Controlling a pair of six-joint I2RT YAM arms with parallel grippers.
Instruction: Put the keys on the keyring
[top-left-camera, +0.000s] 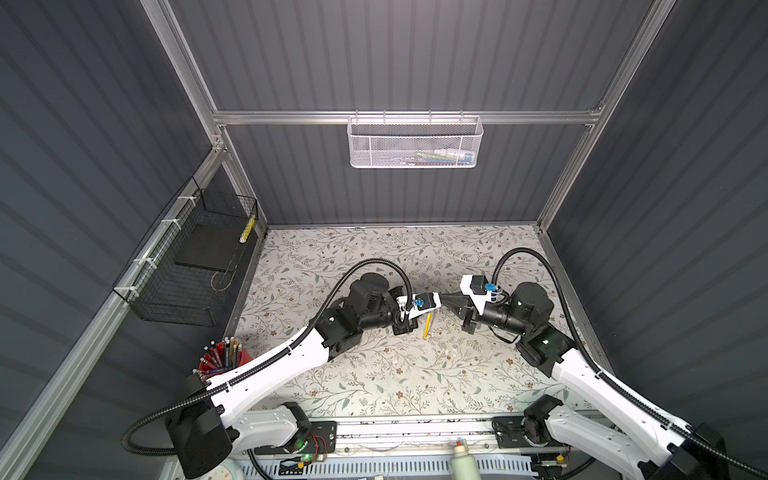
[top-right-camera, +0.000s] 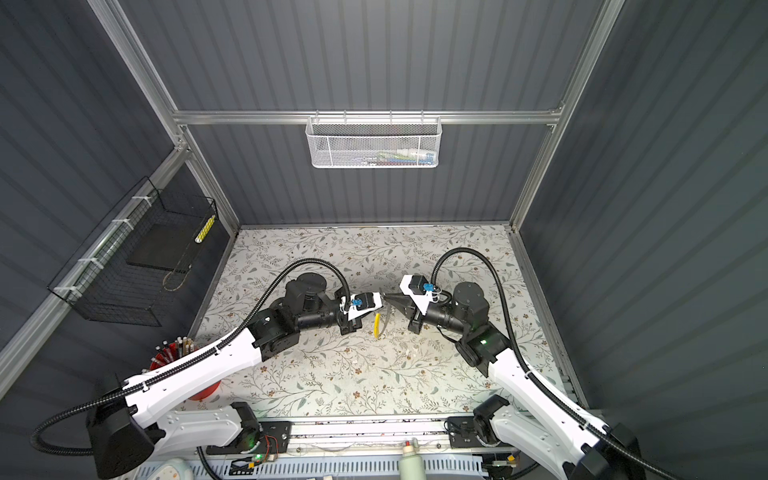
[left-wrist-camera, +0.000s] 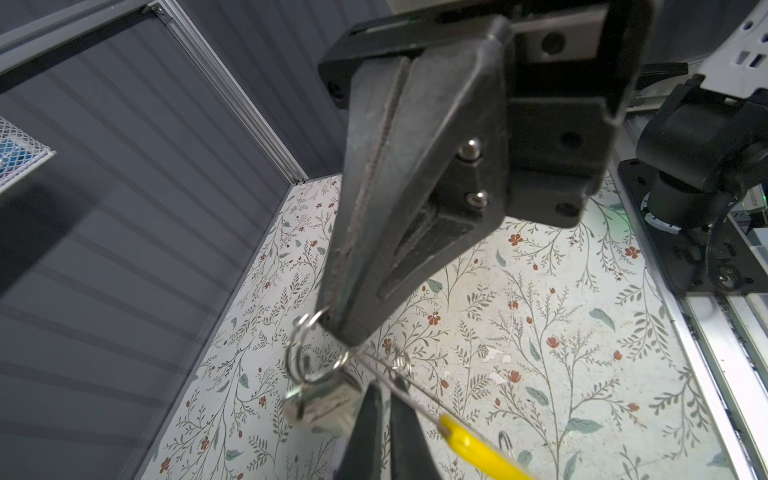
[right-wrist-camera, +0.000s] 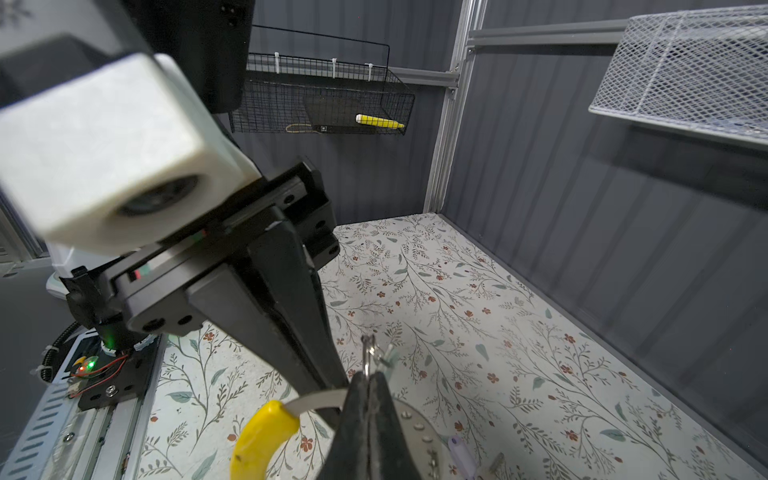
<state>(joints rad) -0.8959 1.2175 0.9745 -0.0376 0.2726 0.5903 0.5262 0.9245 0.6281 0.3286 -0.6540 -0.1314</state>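
Keys (left-wrist-camera: 320, 405) hang in the air from the right claw (left-wrist-camera: 338, 328), clenched on their little ring (left-wrist-camera: 305, 328). The left claw (right-wrist-camera: 338, 380) pinches the keyring (right-wrist-camera: 259, 432) beside it. A hard pull could drop them.

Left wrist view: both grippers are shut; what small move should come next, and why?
Probably the right gripper should ease its small ring of keys along the keyring wire: the left gripper pinches that wire right beside it. Whether it is threaded yet is unclear.
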